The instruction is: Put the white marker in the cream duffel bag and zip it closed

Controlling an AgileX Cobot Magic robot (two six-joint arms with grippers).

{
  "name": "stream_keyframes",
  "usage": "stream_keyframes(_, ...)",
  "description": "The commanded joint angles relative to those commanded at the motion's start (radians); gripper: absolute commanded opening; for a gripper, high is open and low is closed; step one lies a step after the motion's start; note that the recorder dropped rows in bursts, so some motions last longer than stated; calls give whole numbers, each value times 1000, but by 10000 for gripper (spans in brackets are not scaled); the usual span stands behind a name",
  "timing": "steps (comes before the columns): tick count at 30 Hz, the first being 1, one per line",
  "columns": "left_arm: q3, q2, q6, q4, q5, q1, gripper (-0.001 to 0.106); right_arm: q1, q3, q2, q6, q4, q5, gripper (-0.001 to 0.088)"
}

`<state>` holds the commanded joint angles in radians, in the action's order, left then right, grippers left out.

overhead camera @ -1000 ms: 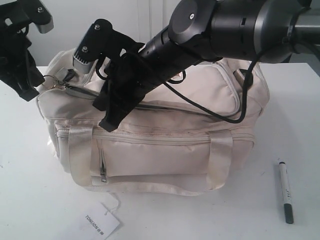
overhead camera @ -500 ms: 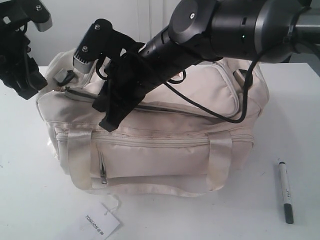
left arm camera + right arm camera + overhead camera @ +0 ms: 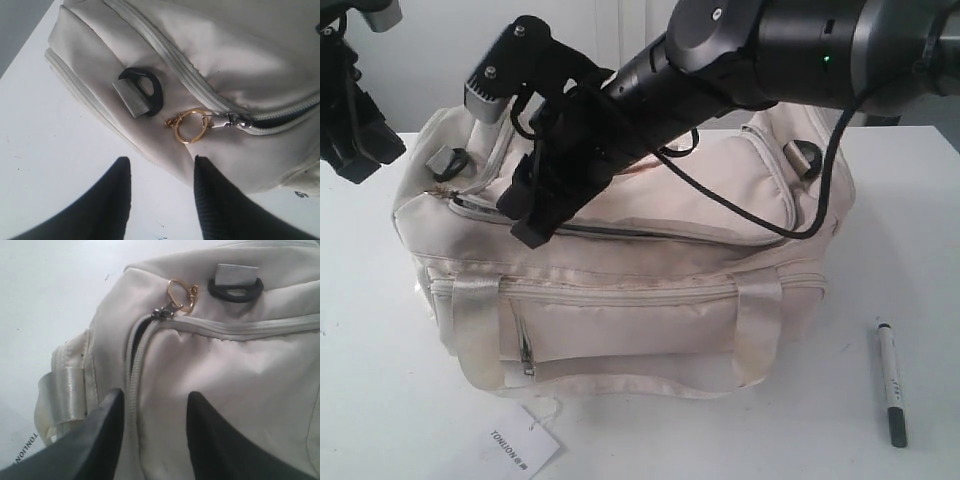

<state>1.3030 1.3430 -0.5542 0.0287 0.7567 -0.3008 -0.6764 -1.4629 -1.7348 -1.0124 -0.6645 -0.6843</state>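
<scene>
Slim white dark-capped marker (image 3: pixel 891 385) near table's (image 3: pixel 380 400) front right corner, unbagged; cream fabric duffel bag (image 3: pixel 650 300) part-unzipped; jaws spread, empty.

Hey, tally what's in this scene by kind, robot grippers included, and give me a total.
Bags: 1, the cream duffel bag
Markers: 1, the white marker
Tags: 1, the paper tag
Grippers: 2, the left gripper and the right gripper
Total: 5

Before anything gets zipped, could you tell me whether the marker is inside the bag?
Out. The marker lies on the table, beside the bag, not touching it.
</scene>
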Motion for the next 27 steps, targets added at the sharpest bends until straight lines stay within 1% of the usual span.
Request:
stream_keyframes(3,0,0,0,20,0,0,455,0,0,24,21,23,-49,362)
stream_keyframes(5,0,0,-2,32,0,0,455,2,0,45,73,60,-84,289)
stream_keyframes(8,0,0,-12,68,-5,0,455,13,0,70,160,121,-146,155)
stream_keyframes(10,0,0,-44,99,-6,0,455,35,0,79,207,139,-197,75)
stream_keyframes(13,0,0,-104,164,-6,0,455,79,0,96,271,139,-271,0)
stream_keyframes(16,0,2,-190,236,-4,0,455,125,0,110,311,137,-325,0)
stream_keyframes(21,0,8,-326,320,-2,0,455,197,0,137,395,131,-321,0)
stream_keyframes(27,0,8,-452,379,-2,0,455,281,0,147,441,131,-328,0)
